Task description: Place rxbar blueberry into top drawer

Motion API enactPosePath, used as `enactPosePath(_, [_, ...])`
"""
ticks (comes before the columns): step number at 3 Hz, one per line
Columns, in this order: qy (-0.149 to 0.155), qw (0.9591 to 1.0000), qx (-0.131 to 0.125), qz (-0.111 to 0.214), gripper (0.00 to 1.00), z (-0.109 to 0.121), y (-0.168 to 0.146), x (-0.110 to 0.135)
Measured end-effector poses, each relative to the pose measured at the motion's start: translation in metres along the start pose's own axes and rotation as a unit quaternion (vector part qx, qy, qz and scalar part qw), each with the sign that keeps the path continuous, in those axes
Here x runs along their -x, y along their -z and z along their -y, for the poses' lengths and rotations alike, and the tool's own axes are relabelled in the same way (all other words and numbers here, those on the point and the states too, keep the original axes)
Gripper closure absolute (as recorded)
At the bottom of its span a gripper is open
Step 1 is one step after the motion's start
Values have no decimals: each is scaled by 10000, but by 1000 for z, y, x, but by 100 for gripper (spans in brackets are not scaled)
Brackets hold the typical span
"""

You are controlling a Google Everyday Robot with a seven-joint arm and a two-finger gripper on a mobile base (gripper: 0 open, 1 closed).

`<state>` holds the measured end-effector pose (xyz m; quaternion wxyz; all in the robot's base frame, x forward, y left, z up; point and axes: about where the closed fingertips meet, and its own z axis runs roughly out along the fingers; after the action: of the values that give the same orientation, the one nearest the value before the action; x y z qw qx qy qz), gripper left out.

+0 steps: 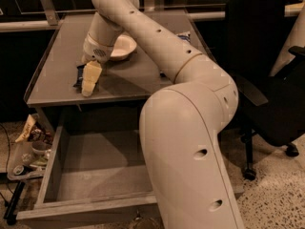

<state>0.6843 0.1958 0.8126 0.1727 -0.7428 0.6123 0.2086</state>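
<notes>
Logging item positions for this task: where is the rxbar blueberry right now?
In the camera view, the rxbar blueberry lies near the front left edge of the tabletop, beside the gripper, left of the white bowl and above the open top drawer.

Cream-white jointed robot arm point(157, 37) extended forward-left from its bulky base; pale two-finger hand point(89, 82) at its end points steeply downward.
</notes>
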Motion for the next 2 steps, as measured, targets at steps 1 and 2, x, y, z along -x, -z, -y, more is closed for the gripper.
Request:
enactPosePath(1, [0, 10000, 0, 0, 65, 0, 0, 0])
enactPosePath(2, [0, 10000, 0, 0, 86, 0, 0, 0])
